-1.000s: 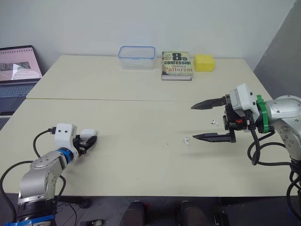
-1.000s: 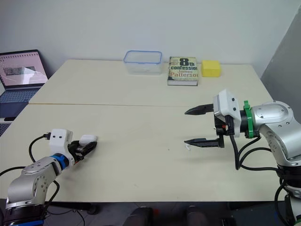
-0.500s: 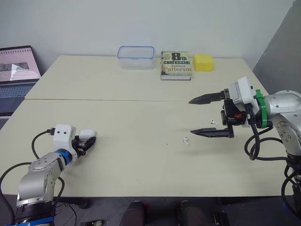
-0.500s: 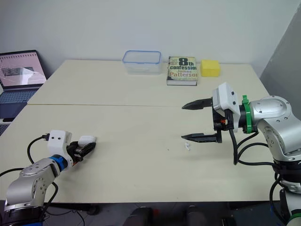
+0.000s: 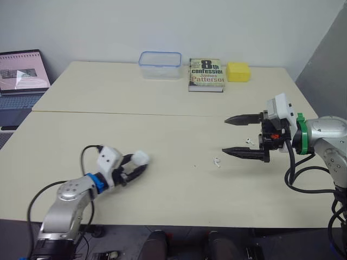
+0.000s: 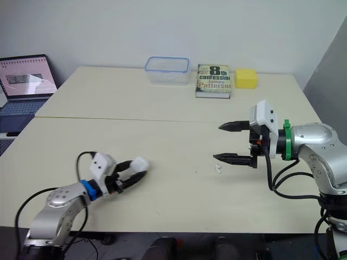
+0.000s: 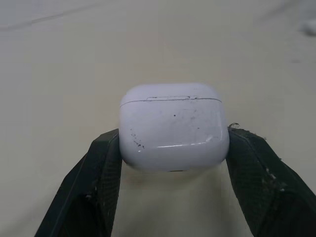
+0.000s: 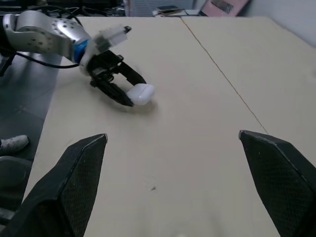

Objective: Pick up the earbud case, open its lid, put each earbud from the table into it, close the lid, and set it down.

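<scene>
2 beige tables (image 5: 108, 86) abut before a white wall (image 5: 108, 27).

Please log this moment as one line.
left gripper: shut on white rounded earbud case; lid: closed; right gripper: open; two white earbuds: on beige table

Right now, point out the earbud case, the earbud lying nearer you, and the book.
earbud case (image 7: 174, 126), left wrist view, front face below the lid seam.
nearer earbud (image 5: 217, 162), left eye view, its white body.
book (image 5: 206, 74), left eye view, middle of its cover.
</scene>
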